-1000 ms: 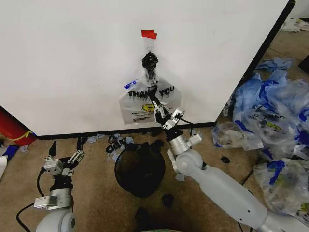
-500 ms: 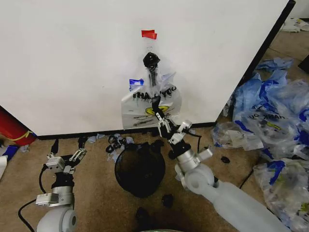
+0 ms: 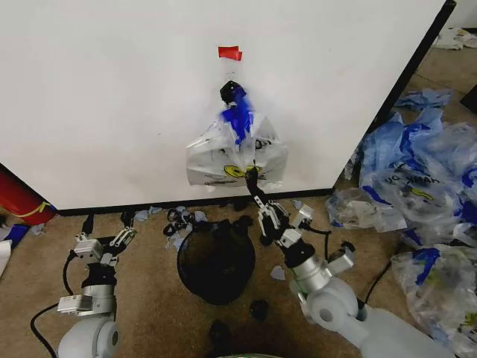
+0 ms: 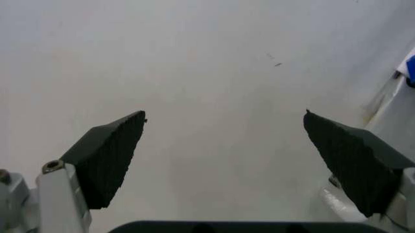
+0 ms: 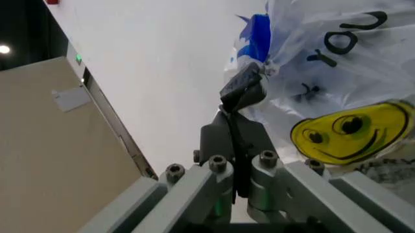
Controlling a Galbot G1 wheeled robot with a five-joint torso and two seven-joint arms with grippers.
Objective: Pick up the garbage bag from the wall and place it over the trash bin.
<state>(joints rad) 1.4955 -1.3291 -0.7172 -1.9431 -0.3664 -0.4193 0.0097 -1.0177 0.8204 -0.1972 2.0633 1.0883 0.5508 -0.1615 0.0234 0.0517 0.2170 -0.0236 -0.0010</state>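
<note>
The garbage bag (image 3: 235, 153), clear with blue trim and a yellow smiley, hangs bunched against the white wall (image 3: 112, 97) below a black knot (image 3: 232, 92) and a red tape strip (image 3: 230, 52). My right gripper (image 3: 253, 177) is shut on the bag's lower middle. In the right wrist view the right gripper (image 5: 245, 88) pinches the plastic beside the smiley of the garbage bag (image 5: 350, 128). The black mesh trash bin (image 3: 216, 261) stands on the floor just below the bag. My left gripper (image 3: 105, 244) stands open low at the left, facing the bare wall (image 4: 207, 73).
A big heap of blue-and-clear bags (image 3: 425, 186) covers the floor at the right, past the wall's black edge (image 3: 410, 67). Small plastic scraps (image 3: 179, 218) lie along the wall's foot. Black scraps (image 3: 258, 308) sit beside the bin. A red object (image 3: 19, 198) is at the far left.
My right arm has drawn back from the wall with the bag in its grip. The bag has bunched up and its blue handles now show near the knot. The left arm barely moved.
</note>
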